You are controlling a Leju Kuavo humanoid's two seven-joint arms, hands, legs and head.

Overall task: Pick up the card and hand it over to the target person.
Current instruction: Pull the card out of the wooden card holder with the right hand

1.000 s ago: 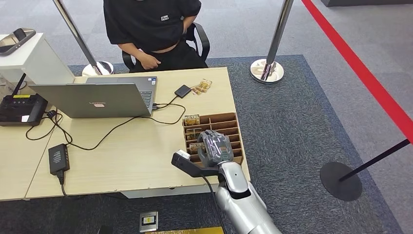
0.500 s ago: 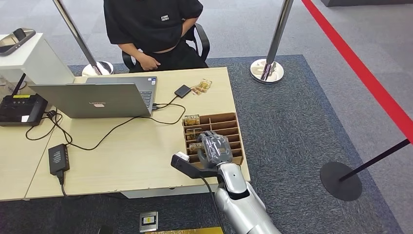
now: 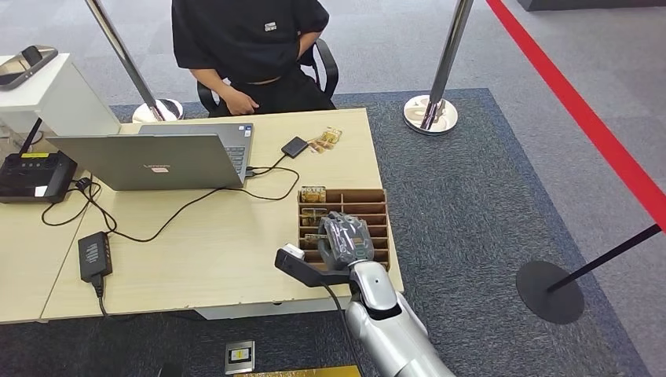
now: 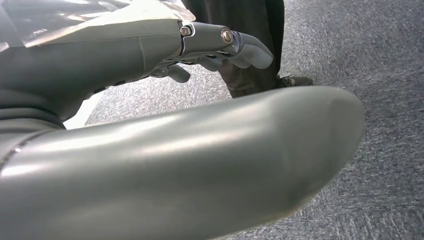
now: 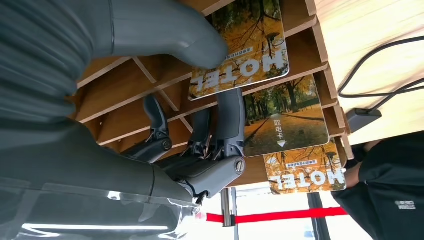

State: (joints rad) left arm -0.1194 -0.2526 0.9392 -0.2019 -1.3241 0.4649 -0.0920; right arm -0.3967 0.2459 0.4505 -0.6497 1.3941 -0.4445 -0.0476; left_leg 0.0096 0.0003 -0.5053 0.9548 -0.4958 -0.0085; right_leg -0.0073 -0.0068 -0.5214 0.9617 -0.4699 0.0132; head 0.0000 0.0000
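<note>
While the right hand [image 3: 345, 239] reached into the wooden rack [image 3: 369, 196] at the worktop's right edge, thumb and fingers [image 5: 230, 122] straddled a hotel card [image 5: 242, 47] without clearly pinching it. A loose grip could drop it or drag neighbouring cards out.

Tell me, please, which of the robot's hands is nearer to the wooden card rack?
The right hand is nearer: it is over the card rack, fingers among its slots. The left hand hangs over carpet away from it.
</note>
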